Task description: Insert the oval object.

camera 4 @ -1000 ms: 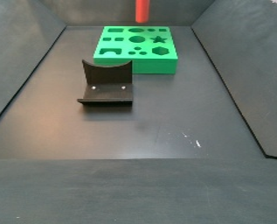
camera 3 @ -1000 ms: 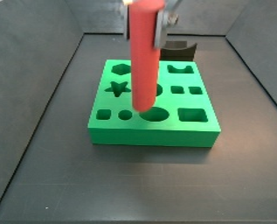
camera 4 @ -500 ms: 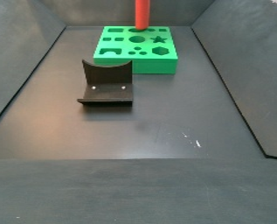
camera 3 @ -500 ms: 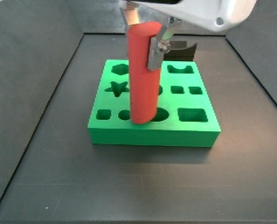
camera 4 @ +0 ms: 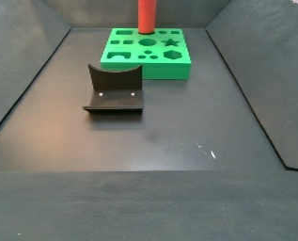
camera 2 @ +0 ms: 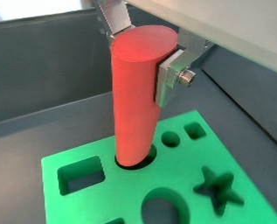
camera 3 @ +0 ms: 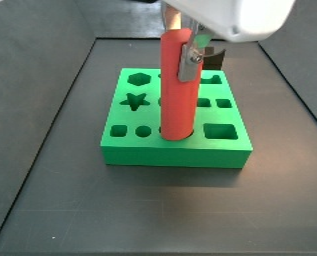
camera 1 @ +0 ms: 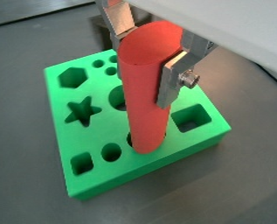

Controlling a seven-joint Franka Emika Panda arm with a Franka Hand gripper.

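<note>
Currently gripper (camera 1: 148,54) jaws clamp the oval object (camera 1: 147,92) upright, lower end just above a hole of the green block (camera 1: 72,87).

A plain red-orange oval object (camera 1: 145,92), silver tool (camera 1: 150,54) fingers, a bright green block (camera 3: 172,128), a dark fixture (camera 4: 114,90), a dark grey table (camera 4: 151,141).

fixture (camera 4: 114,90): upright on dark floor (camera 4: 177,141) | just beside green block (camera 4: 149,54), not touching
</note>
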